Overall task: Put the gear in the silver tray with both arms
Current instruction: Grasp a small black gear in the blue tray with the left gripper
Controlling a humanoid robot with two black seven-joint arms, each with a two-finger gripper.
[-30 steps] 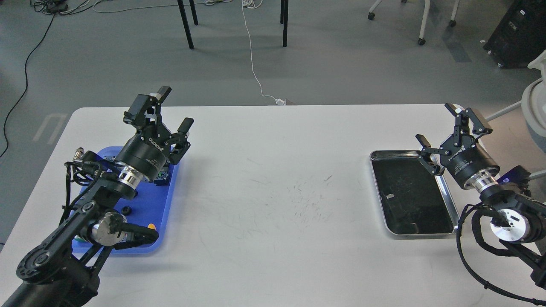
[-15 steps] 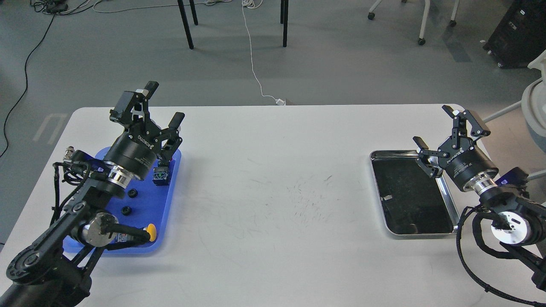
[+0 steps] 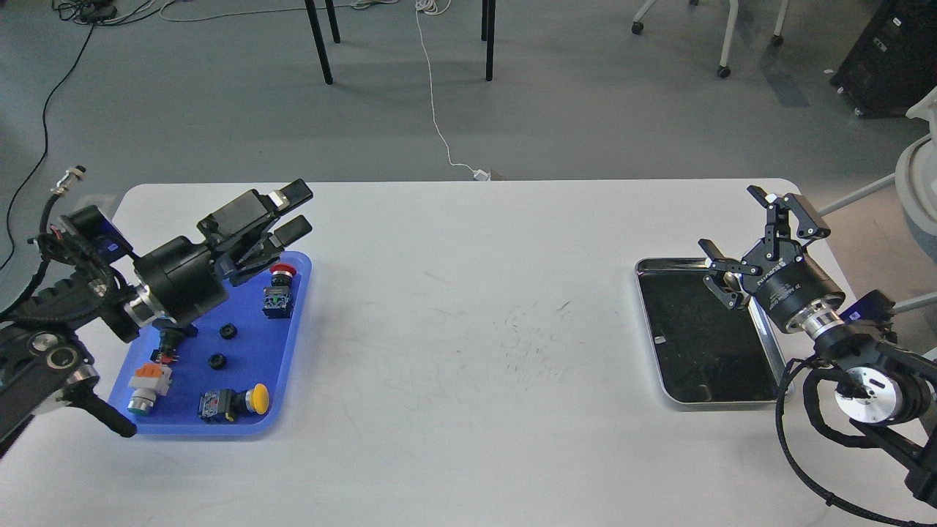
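Since the earlier frames the left arm has swung out toward the left edge of the table, uncovering most of the blue tray (image 3: 289, 344), and its hand (image 3: 291, 212) now lies nearly level over the tray's far end, fingers pointing right. Those two fingers stand a little apart, one above the other, with nothing between them. The right hand (image 3: 739, 230) has shifted slightly toward the middle of the table and hangs over the far right corner of the silver tray (image 3: 768, 351), its fingers spread wide and empty. That silver tray sits near the right edge of the table, its dark bottom bare. On the blue tray, near the left edge, lie two small black gears (image 3: 228, 331) close together around the middle. Beside them toward the far end stands a red push button (image 3: 281, 274) with a blue-and-green switch block (image 3: 277, 302) just in front of it. A yellow push button (image 3: 256, 399) and an orange-and-white part (image 3: 146, 378) lie at the near end.
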